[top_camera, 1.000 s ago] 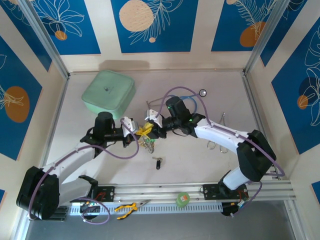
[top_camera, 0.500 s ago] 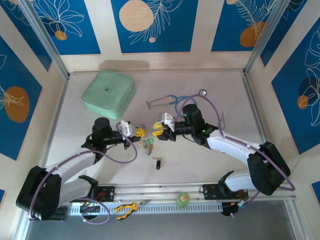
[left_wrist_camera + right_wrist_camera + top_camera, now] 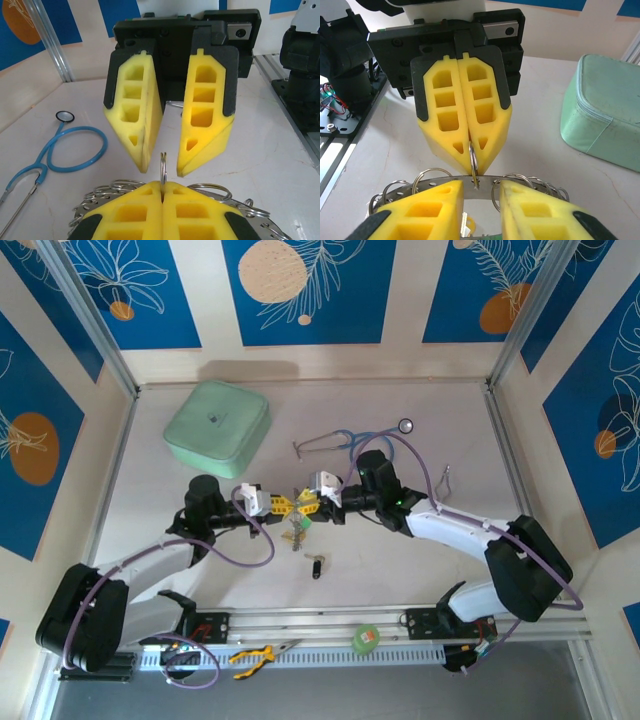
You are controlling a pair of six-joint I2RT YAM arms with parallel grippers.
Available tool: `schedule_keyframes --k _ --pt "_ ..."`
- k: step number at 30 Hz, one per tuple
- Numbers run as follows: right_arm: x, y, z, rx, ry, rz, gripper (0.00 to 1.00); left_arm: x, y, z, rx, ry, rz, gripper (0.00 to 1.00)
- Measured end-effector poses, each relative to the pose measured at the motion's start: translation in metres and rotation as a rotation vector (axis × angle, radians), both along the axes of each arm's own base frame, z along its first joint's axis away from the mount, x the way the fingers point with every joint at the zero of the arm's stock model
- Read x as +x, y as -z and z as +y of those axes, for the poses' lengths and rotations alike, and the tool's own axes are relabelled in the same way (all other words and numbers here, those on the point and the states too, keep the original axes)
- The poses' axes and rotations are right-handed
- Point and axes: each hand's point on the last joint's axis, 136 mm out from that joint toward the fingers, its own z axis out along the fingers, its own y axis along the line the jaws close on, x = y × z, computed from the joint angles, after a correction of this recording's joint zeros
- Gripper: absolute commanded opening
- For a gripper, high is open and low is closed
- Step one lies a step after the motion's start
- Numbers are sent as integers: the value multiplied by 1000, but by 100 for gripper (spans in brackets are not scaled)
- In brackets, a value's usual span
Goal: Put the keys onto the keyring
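Yellow-padded left gripper (image 3: 472,149) clamps a small ring (image 3: 473,162) on the keyring (image 3: 485,179) at the middle of the bench (image 3: 400,560); right gripper (image 3: 480,190) gapes opposite; far right corner lies free.

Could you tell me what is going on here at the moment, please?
Over the middle of the table, the left claw is shut on a small silver ring standing upright on the keyring, which is strung with more small rings. The right claw faces it, open, fingertips close to that ring. A black-headed key lies loose on the table, nearer the bases.
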Motion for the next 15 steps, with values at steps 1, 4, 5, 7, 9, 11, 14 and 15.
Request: schedule_keyframes --k 1,4,5,7,9,11,14,15 --pt "0 0 1 0 -3 -1 21 0 0 0 -1 1 -2 0" --pt "0 -2 4 5 -12 -4 15 0 -1 0 -2 2 -3 0" --pt "0 -3 4 8 -16 -4 12 0 -1 0 -2 2 -4 0" --pt "-1 -6 6 13 -29 -9 2 0 -1 0 -3 2 -6 0" --pt "-1 -7 6 9 -33 -5 0 1 -2 0 -5 -1 -11 0" --pt "-1 -9 7 5 -35 -9 0 1 -3 0 -7 -1 -15 5" --pt "0 -10 7 -11 -38 -17 0 3 -5 2 -3 -17 -35 23" --pt "0 -10 7 -21 -40 -22 0 3 -5 3 1 -26 -36 23"
